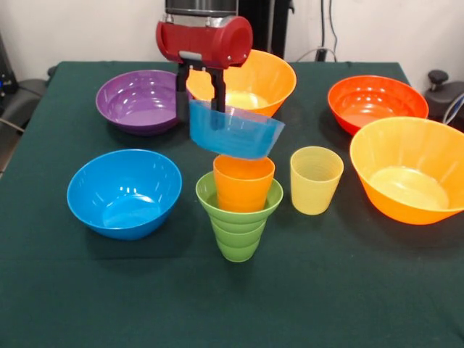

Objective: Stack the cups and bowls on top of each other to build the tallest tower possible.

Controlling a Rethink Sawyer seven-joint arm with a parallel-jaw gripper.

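Front view showed your jaws [201,90] clamped on the translucent blue bowl's [235,130] rim at 11 o'clock, tilted above the orange cup [243,181]; you needed to level and centre it first.

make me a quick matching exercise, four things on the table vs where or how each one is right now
Things:
1. small translucent blue plastic bowl
2. orange ribbed plastic cup
3. pale yellow ribbed plastic cup
4. purple glossy plastic bowl

States:
A. standing alone on the cloth
B. nested in the green ribbed plastic cup
C. resting empty beside the arm
D. tilted, held by the pincer

Pairs: 1-D, 2-B, 3-A, 4-C
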